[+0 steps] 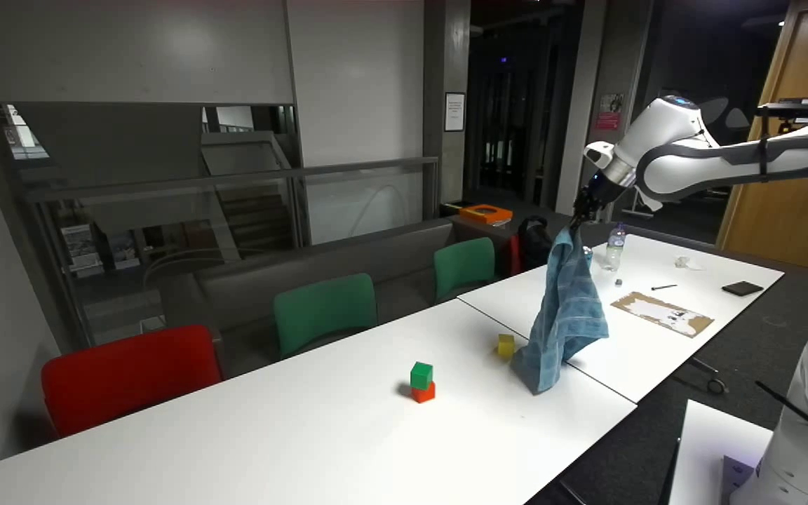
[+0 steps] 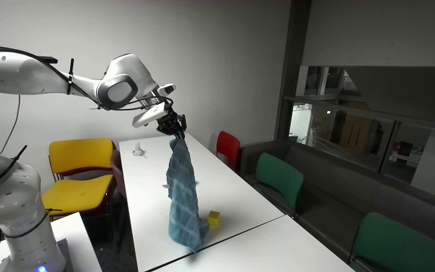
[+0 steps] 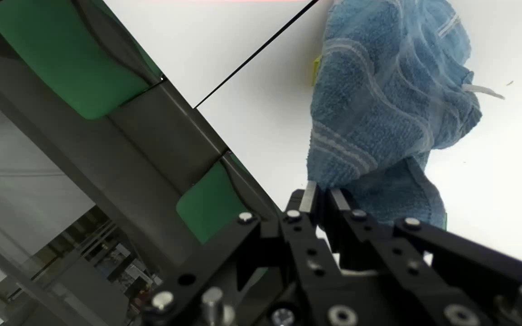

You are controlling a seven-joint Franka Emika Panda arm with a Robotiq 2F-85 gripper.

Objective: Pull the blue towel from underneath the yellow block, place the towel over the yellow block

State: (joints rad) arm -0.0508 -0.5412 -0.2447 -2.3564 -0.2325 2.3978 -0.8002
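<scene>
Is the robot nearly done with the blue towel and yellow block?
Not done yet: the blue towel is hanging beside the yellow block, which sits uncovered on the table. In hand: the fingers grip the hanging towel. Left: laying it over the block.

In an exterior view, the towel (image 1: 569,315) hangs under the pincer (image 1: 575,223), one block (image 1: 506,346) sits on the worktop (image 1: 306,435) just left of the towel, and farther left two stacked blocks (image 1: 421,376) sit.

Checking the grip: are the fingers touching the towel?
Touching: the wrist view shows the fingers pinching the towel, which hangs from them in both exterior views.
</scene>
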